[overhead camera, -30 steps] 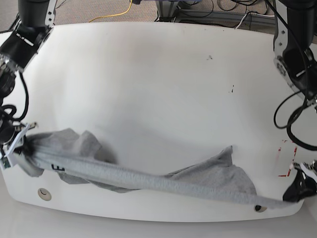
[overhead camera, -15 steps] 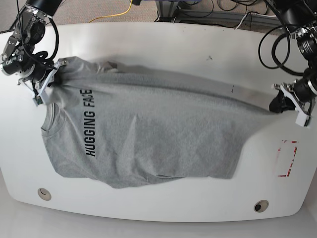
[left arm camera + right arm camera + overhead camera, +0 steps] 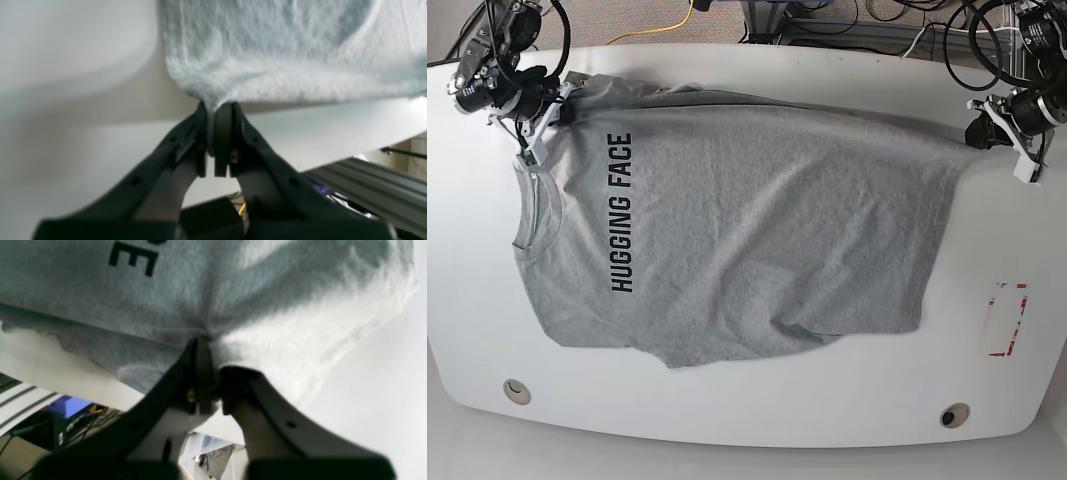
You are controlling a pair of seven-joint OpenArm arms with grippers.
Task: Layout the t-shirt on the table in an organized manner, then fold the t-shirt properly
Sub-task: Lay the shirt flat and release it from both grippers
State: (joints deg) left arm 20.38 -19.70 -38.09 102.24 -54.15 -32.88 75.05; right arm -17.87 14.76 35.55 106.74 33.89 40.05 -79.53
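Left pincer clamped on a bottom hem corner of the t-shirt, right pincer clamped on fabric by the sleeve near the lettering; both at the far edge of the surface, shirt spread between them print side up, collar toward the right arm's side, red tape mark just beside the hem

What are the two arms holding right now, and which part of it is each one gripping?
Both hold the t-shirt. The left end effector pinches a hem corner; the right end effector pinches the fabric near a shoulder, beside the lettering.
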